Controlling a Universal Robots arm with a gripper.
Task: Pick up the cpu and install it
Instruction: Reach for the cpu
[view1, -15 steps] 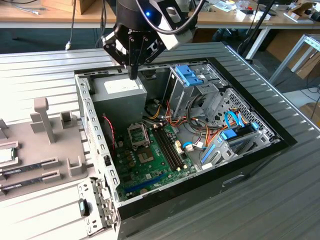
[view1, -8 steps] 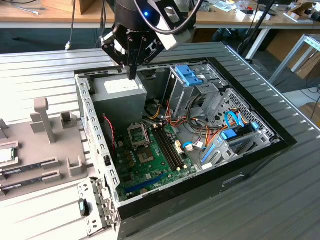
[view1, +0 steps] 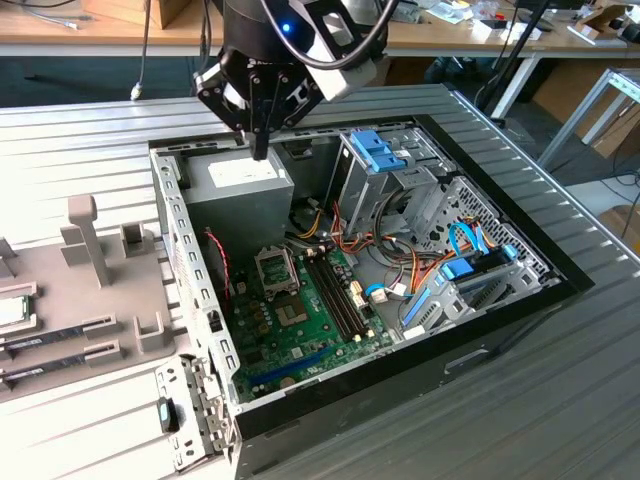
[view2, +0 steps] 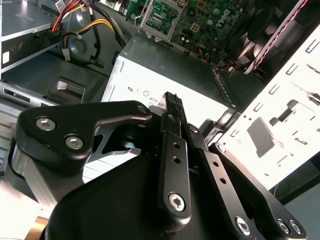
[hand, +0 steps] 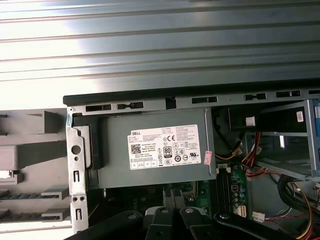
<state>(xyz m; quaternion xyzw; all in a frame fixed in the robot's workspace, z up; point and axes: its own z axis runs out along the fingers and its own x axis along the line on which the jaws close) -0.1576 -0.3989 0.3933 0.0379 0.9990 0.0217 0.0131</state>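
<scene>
Gripper (view1: 260, 148) pinched shut, empty, above the power supply (view1: 240, 190) at the case's (view1: 520, 300) rear corner. The cpu (view1: 12, 312) lies at the holder tray's (view1: 60, 290) edge on the exterior view's left — well apart. Mind your descent — shut jaws could shove the chip instead of straddling it.

1. The grey metal box with a white label (view1: 240, 200) sits directly under my claw (view1: 260, 152), blocking descent.
2. I see the silver socket frame (view1: 277, 270) unobstructed from above.
3. Orange-red cables (view1: 345, 240) crowd near it.
</scene>
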